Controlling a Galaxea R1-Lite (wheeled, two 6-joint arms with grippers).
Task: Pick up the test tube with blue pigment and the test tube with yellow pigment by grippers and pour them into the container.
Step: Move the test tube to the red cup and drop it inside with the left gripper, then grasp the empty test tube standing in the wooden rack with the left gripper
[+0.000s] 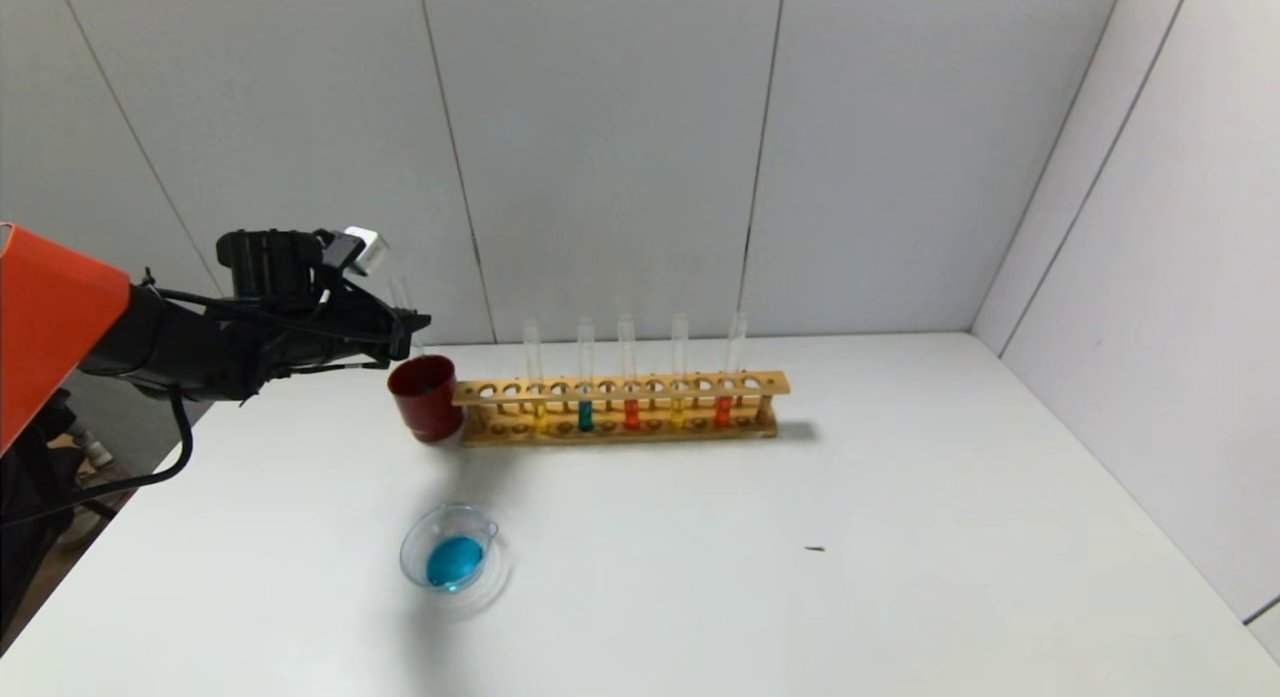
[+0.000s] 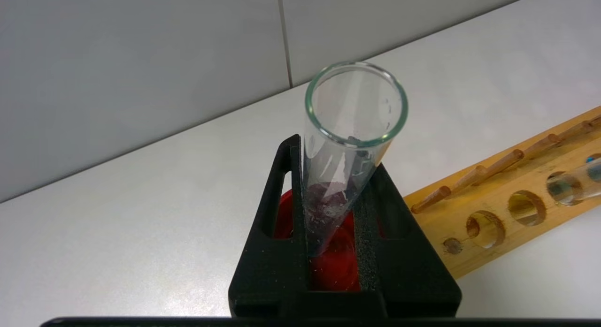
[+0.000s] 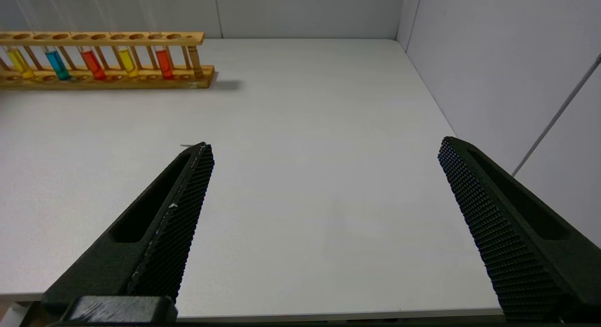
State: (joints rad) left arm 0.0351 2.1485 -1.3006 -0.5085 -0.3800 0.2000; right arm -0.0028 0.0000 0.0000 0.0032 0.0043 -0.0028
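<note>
The left gripper clamped an emptied tube upright over the red cup, beside the rack. The dish held blue liquid on the tabletop. The right gripper hung wide apart, well clear.

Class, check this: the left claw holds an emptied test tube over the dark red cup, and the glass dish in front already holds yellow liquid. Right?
Not quite. The head view shows blue liquid in the glass dish, not yellow. The rest stands: the left claw holds an emptied test tube over the dark red cup.
</note>
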